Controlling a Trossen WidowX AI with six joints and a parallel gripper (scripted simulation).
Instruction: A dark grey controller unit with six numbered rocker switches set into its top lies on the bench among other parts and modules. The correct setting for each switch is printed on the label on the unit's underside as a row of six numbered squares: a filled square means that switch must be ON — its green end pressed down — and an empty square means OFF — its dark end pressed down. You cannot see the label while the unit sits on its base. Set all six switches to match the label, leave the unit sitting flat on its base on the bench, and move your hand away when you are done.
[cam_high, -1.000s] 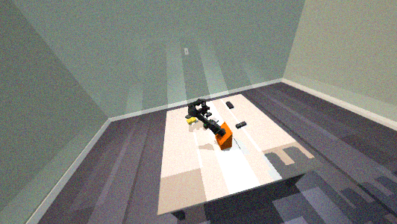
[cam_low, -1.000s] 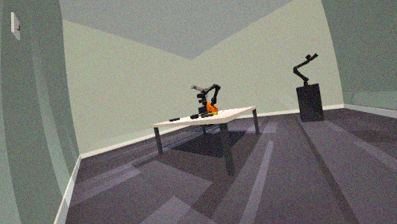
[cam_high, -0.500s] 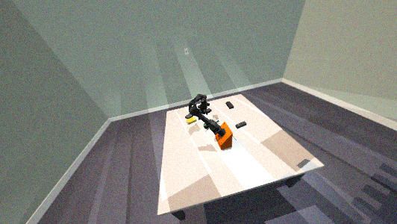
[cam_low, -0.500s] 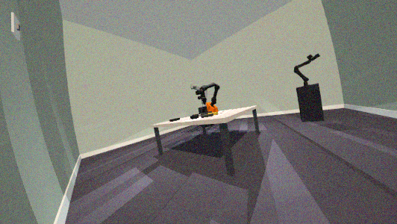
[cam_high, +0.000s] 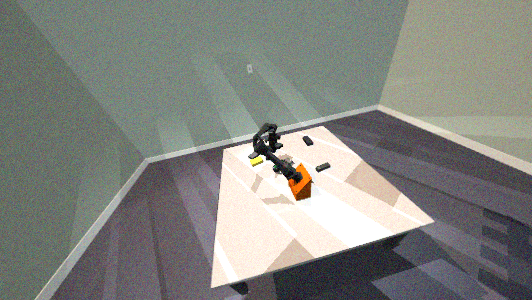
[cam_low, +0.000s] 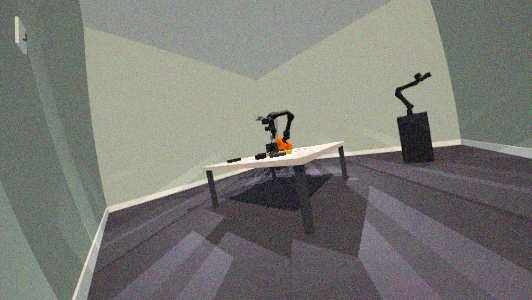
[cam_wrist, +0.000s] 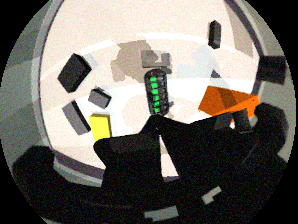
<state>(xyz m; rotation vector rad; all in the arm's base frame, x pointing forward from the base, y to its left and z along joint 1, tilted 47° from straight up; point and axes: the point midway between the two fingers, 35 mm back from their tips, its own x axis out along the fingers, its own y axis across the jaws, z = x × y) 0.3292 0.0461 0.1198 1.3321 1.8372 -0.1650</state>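
The dark grey controller unit (cam_wrist: 162, 93) lies with its switch side up, just beyond the fingertips in the wrist view. A row of green switch ends shows along its top, left of its middle line; which ends are pressed down is too blurred to tell. The underside label is hidden. My gripper (cam_wrist: 153, 117) is shut and empty, with its fingertips together at the near end of the unit in the wrist view. Whether they touch it I cannot tell. In the top and exterior views the arm largely hides the unit.
A grey block (cam_wrist: 155, 59) sits close beyond the unit. A yellow block (cam_wrist: 100, 126) (cam_high: 256, 161), a small grey block (cam_wrist: 99, 98), a long grey block (cam_wrist: 76, 117) and a black block (cam_wrist: 74, 73) lie left. A dark bar (cam_wrist: 214, 34) (cam_high: 323, 167) and the orange arm base (cam_wrist: 220, 102) (cam_high: 303, 190) are right.
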